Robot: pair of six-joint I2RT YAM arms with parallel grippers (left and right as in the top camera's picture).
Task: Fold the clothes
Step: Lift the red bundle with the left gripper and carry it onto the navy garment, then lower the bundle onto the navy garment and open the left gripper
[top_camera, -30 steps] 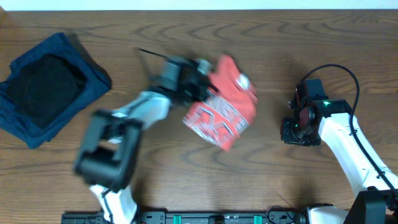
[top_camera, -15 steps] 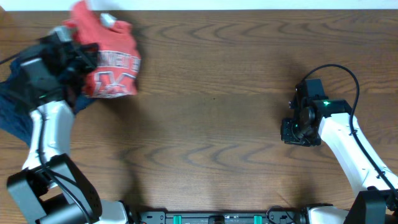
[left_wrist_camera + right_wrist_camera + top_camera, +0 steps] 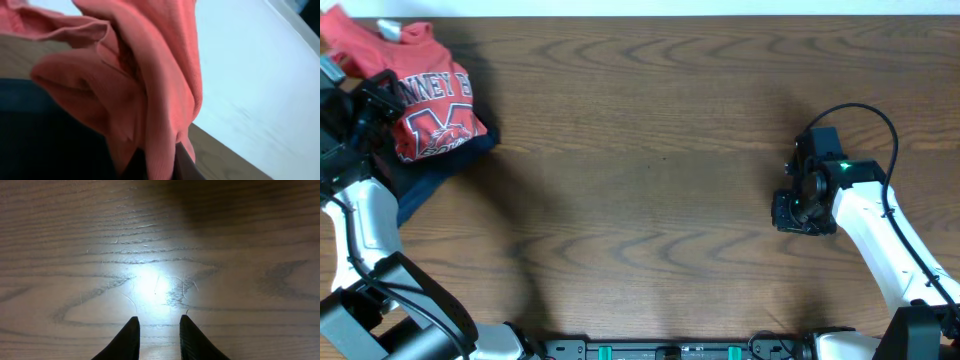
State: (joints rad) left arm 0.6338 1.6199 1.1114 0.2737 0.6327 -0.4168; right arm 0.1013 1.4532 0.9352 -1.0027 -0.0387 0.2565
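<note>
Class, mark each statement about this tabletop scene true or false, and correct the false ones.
1. The coral-red T-shirt overlaps a navy-blue garment at the overhead view's left. True.
2. The right gripper holds a sock. False: it is open and empty above the wooden table.
3. The left gripper pinches the T-shirt's fabric. True.
4. The T-shirt lies spread flat at the centre. False: it is bunched at the far left.

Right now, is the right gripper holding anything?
No, the right gripper is open, with only the wooden table showing between its fingers.
</note>
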